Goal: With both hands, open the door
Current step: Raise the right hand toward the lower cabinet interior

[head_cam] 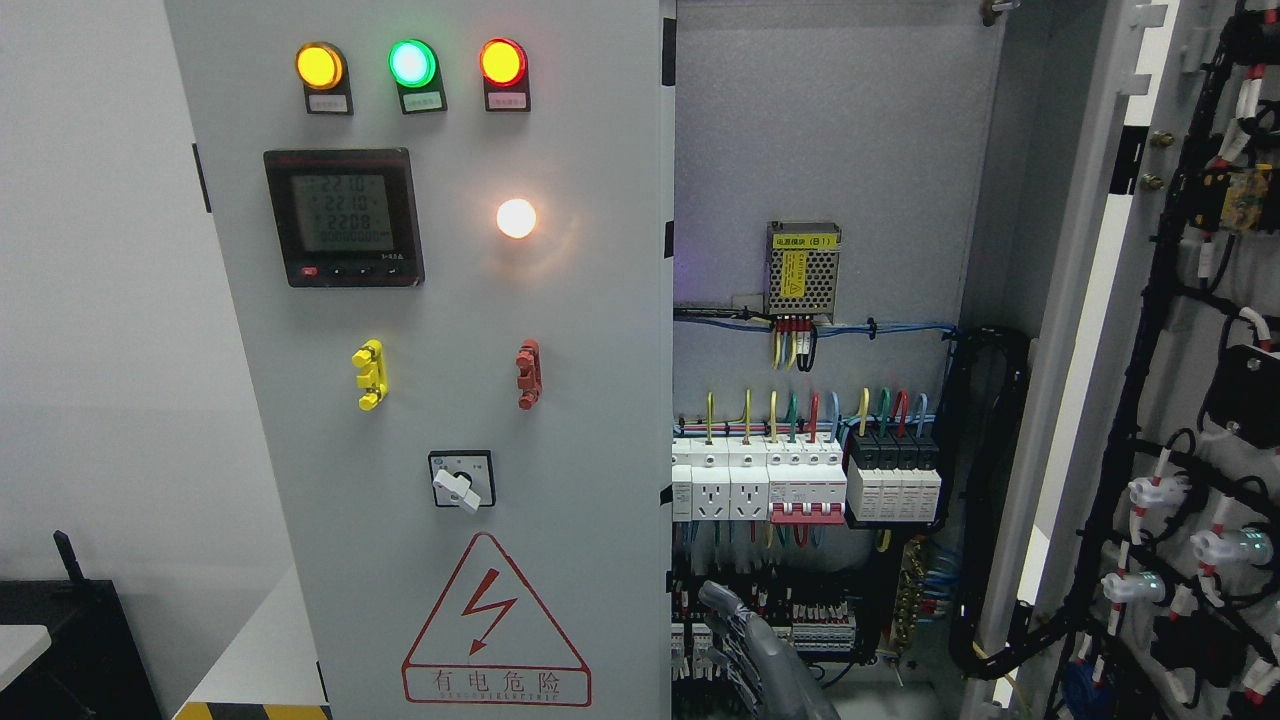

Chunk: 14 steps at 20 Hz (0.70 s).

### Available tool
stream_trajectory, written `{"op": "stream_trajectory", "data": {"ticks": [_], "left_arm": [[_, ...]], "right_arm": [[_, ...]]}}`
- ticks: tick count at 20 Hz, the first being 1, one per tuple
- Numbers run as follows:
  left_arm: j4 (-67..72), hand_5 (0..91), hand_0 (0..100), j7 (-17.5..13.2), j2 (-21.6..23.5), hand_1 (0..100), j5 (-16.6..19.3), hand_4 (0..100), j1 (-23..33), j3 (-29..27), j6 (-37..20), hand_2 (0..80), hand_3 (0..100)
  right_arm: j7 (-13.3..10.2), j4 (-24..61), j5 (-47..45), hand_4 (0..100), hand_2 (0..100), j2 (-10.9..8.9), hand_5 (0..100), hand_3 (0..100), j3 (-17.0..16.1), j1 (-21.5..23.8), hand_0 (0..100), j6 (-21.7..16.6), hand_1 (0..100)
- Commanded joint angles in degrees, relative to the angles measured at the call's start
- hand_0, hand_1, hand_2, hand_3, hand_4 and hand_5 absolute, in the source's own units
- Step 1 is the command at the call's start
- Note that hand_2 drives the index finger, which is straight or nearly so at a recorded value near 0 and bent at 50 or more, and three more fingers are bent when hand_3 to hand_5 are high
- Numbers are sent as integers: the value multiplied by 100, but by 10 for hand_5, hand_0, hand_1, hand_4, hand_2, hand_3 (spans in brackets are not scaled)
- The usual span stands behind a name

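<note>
Grey left door (pixel 440 380) is shut while the right door (pixel 1180 400) swings wide, so w/ one hand (pixel 750 645) low at the left door's edge, its fingers' state unclear, hook that edge and pull evenly.

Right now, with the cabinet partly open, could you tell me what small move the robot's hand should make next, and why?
Probably slide the grey fingered hand left onto the free edge of the closed grey panel door and pull. The right-hand grey door already stands swung wide, baring the breakers; the hand sits low in the opening, gripping nothing visible.
</note>
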<state>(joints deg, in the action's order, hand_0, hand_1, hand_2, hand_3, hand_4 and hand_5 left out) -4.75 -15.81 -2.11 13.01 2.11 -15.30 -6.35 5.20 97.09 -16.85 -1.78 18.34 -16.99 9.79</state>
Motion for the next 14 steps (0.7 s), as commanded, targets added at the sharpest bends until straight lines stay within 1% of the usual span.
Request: {"op": "stream_trajectory", "data": {"ticks": [1, 8, 14], "left_arm": [[1, 0, 0, -1, 1, 0, 0, 31, 0, 0, 2, 0, 0], [1, 0, 0, -1, 1, 0, 0, 31, 0, 0, 2, 0, 0], [1, 0, 0, -1, 1, 0, 0, 31, 0, 0, 2, 0, 0]], "right_arm": [[-19, -611, -126, 0, 0, 19, 0, 0, -14, -305, 106, -12, 0], [-19, -1069, -108, 0, 0, -7, 0, 0, -6, -559, 106, -12, 0], [-19, -1157, -126, 0, 0, -42, 0, 0, 12, -665, 107, -4, 0]]}}
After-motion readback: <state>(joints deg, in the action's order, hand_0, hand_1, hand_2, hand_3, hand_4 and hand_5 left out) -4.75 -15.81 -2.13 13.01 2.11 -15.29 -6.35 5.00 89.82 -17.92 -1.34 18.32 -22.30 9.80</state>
